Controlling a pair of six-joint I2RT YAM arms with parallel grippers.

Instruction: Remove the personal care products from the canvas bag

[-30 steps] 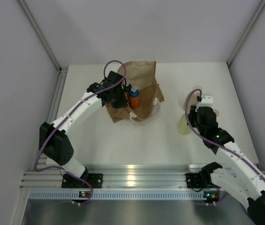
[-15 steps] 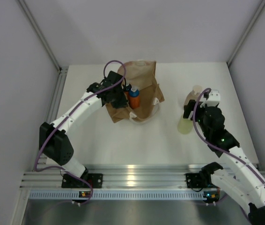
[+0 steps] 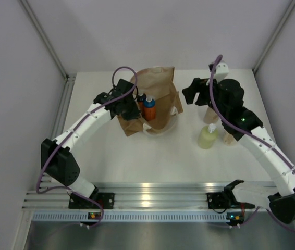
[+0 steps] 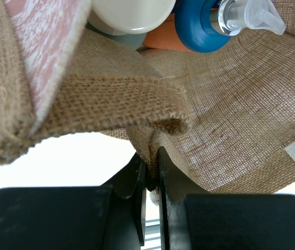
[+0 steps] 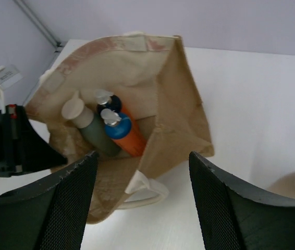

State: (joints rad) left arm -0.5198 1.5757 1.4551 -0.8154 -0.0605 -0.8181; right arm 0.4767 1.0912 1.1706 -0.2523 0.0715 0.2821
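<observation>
Now left gripper point(image 4: 151, 156) pinched shut on rim fabric at left side of canvas bag point(image 3: 160, 88), bag mouth gaping open. Meanwhile right gripper point(image 3: 193, 92) hovers just right of bag, jaws partly apart, holding nothing. Inside bag, left of right gripper: two orange bottles point(image 5: 125, 136) with blue caps, beside dark grey-green bottle point(image 5: 94, 134). Out on table point(image 3: 137, 161), yellow-green bottle point(image 3: 208, 138) stands right of bag, under right arm.
</observation>
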